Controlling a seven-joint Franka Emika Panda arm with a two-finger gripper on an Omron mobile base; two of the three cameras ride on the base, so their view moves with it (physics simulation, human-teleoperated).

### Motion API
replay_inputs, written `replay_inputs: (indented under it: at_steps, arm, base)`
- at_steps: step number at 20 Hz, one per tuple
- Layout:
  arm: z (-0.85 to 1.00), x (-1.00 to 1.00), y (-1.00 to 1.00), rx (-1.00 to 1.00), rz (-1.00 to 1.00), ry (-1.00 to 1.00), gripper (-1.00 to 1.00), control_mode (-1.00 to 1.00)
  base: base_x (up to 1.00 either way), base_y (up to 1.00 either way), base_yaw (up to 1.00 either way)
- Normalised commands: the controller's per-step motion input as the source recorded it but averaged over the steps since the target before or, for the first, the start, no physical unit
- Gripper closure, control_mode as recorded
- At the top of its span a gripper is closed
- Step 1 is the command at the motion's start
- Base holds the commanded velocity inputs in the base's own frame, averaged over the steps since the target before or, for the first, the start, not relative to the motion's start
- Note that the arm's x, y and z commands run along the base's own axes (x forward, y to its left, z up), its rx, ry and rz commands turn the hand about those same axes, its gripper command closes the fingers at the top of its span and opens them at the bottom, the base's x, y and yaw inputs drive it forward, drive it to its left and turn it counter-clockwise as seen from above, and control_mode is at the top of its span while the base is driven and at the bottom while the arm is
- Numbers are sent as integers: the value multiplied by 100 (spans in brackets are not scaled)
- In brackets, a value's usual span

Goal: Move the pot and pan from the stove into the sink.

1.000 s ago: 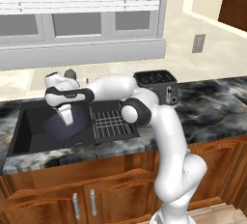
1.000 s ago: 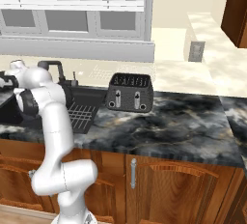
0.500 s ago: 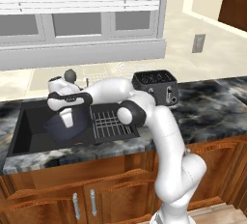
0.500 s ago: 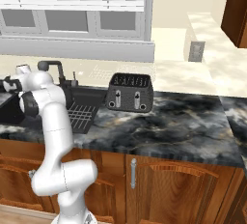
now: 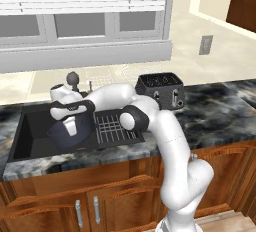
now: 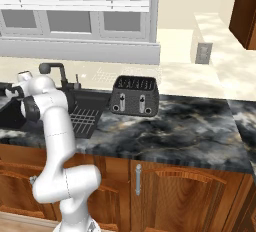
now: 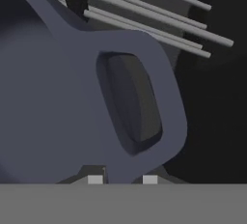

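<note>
The dark blue-grey pot (image 5: pixel 67 136) hangs tilted inside the sink (image 5: pixel 27 126), low in the basin. My gripper (image 5: pixel 71 125) reaches down from above and is shut on the pot's upper loop handle. In the hand view that loop handle (image 7: pixel 169 102) runs down between my gripper (image 7: pixel 122 179), with the pot's wall (image 7: pixel 43 97) to its left. I cannot tell whether the pot touches the basin floor. The pan and the stove are out of view.
A ribbed rack (image 5: pixel 112 126) lies in the sink's right part, beside the pot; its bars (image 7: pixel 154 22) show behind the handle. The dark faucet (image 5: pixel 73 78) stands behind the basin. A black toaster (image 5: pixel 161 91) (image 6: pixel 135 95) sits on the marbled counter (image 6: pixel 190 131).
My hand has gone down into the basin with the pot, which now hangs lower and more tilted. The grip has not changed.
</note>
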Motion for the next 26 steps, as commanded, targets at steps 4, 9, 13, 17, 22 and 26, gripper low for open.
replay_inputs:
  at_steps: [4, 9, 13, 17, 22, 26]
  arm:
    - [-5, 0, 0, 0, 0, -4, 100, -100]
    - [-20, 0, 1, -1, -2, -5, 100, -100]
    - [-29, 0, 8, -1, -3, -8, 100, -100]
    - [-14, 0, 38, 0, -5, -10, 100, -100]
    - [-12, 0, 48, 0, -6, -10, 100, -100]
    - [-4, 0, 27, 0, -5, -10, 100, -100]
  base:
    - [0, 0, 0]
    - [0, 0, 0]
    - [0, 0, 0]
    - [0, 0, 0]
    - [0, 0, 0]
    - [0, 0, 0]
